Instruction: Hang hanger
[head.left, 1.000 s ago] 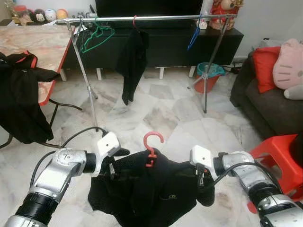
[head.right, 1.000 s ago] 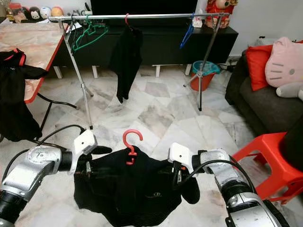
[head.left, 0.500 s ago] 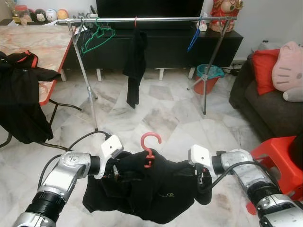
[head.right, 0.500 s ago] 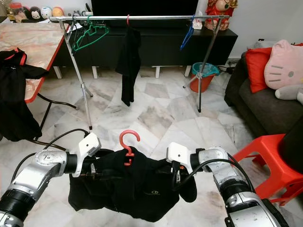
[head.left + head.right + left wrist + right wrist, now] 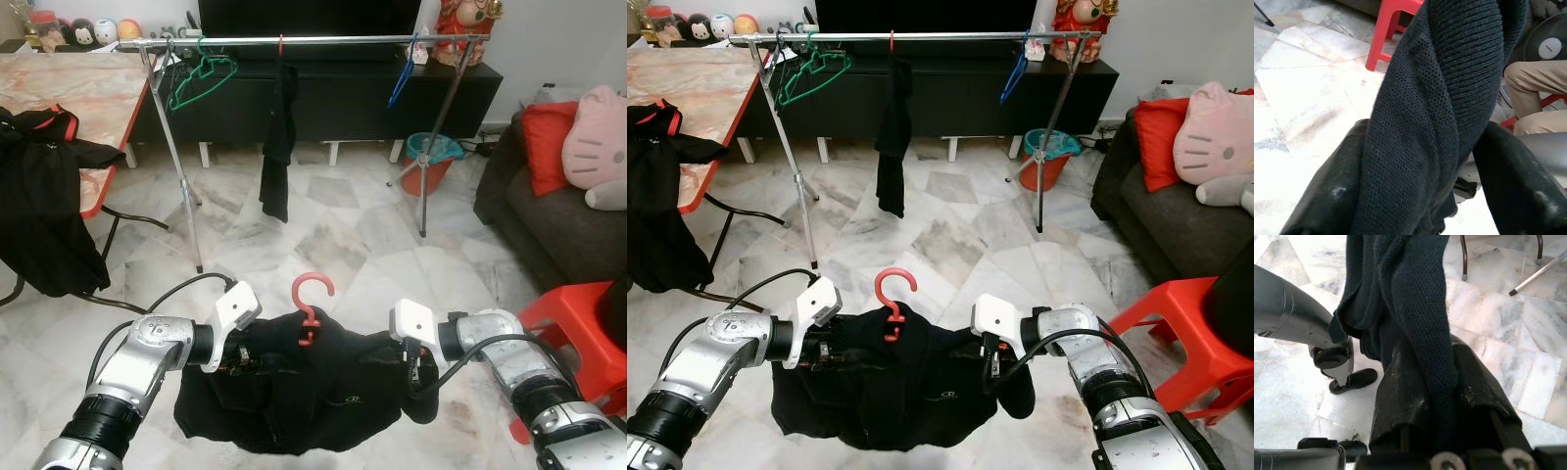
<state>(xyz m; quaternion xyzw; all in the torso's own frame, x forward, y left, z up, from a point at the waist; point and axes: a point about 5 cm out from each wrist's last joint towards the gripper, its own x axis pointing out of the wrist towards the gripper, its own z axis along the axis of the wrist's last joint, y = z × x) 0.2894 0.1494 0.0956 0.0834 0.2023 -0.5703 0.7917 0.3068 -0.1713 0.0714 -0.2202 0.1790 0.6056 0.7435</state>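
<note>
Black garment point(image 5: 294, 392) on red hanger point(image 5: 312, 305), held low before the rail point(image 5: 313, 41).

Left gripper point(image 5: 1415, 161) open around a shoulder fold of knit, right gripper clamped on another, fingers nearly closed. Hook upright between them, well short of the rail. Soft, limp, probably light; likely to sag and slide. Best gripped at the shoulders over the hanger arms, apparently as now on the right gripper's side.

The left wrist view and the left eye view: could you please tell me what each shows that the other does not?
The left wrist view alone shows a seated person's tan trousers and a fan. The left eye view alone shows the clothes rack, the red hanger hook above the garment, and the right gripper. Both show the black garment between the left gripper's fingers, and the red stool.
</note>
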